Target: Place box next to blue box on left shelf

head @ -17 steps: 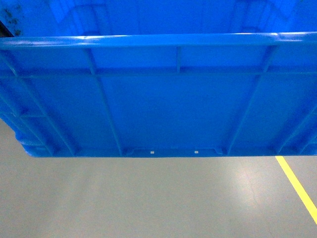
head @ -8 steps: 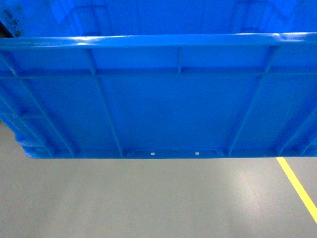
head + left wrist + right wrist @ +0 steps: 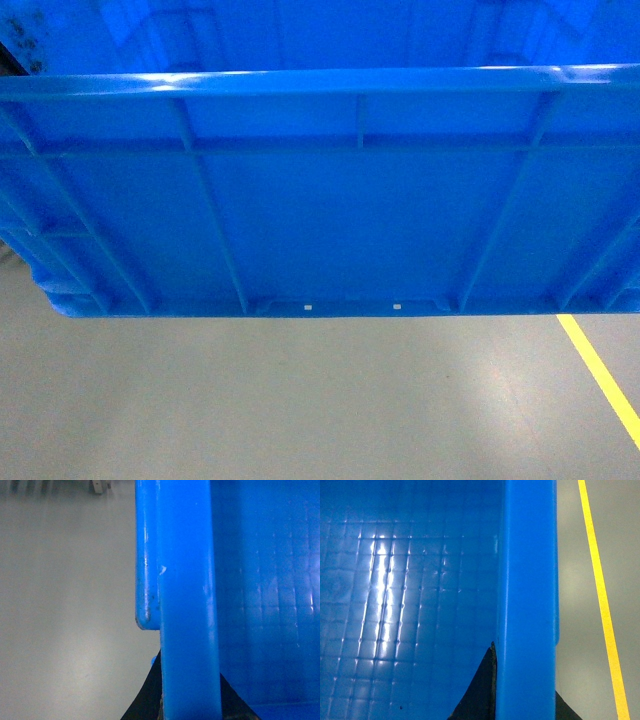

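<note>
While the box (image 3: 330,230) hangs clear above the grey floor (image 3: 300,400), filling the upper head view, its ribbed wall faces the camera. Each wrist view shows dark fingers straddling a rim: the left gripper (image 3: 190,707) clamps the left rim, the right gripper (image 3: 522,700) the right. A yellow line (image 3: 600,595) runs beside it.

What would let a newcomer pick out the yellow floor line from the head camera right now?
Start from the big blue box that fills the upper part of the head view, then drop below its bottom edge to the grey floor. At the lower right a narrow yellow line slants down toward the corner. It is the only coloured mark on the otherwise plain floor.
</note>
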Robot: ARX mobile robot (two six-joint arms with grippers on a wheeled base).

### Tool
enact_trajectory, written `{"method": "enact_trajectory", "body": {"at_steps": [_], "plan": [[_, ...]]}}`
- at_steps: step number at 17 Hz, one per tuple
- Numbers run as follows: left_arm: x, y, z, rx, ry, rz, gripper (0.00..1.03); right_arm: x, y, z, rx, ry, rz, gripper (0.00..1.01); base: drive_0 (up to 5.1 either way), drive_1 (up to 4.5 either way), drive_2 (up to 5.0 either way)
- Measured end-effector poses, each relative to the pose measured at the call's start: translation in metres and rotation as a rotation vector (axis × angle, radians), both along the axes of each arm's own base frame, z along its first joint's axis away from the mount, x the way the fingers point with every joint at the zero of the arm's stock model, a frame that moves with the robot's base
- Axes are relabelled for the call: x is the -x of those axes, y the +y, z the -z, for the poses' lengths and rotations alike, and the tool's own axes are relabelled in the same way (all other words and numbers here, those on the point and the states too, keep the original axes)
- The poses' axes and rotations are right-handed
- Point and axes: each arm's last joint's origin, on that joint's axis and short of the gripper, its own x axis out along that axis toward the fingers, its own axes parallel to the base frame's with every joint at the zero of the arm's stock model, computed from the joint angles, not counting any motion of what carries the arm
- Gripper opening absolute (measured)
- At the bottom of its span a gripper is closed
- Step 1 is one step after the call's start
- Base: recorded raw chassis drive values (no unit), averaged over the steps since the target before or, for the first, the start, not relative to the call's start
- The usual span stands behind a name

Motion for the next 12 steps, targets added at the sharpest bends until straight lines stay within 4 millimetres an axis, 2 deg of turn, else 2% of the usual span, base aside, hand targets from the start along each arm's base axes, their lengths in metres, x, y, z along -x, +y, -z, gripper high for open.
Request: {"method": "enact_trajectory", "body": {"at_steps": [12], "plan": [[0.0002,0.0,0.0004,0.0,0.004,0.0,0.05,0.0001,0.0,0.0002,0.001,0.002,0.0,0.07,0.1,4.37,-4.2]]}}
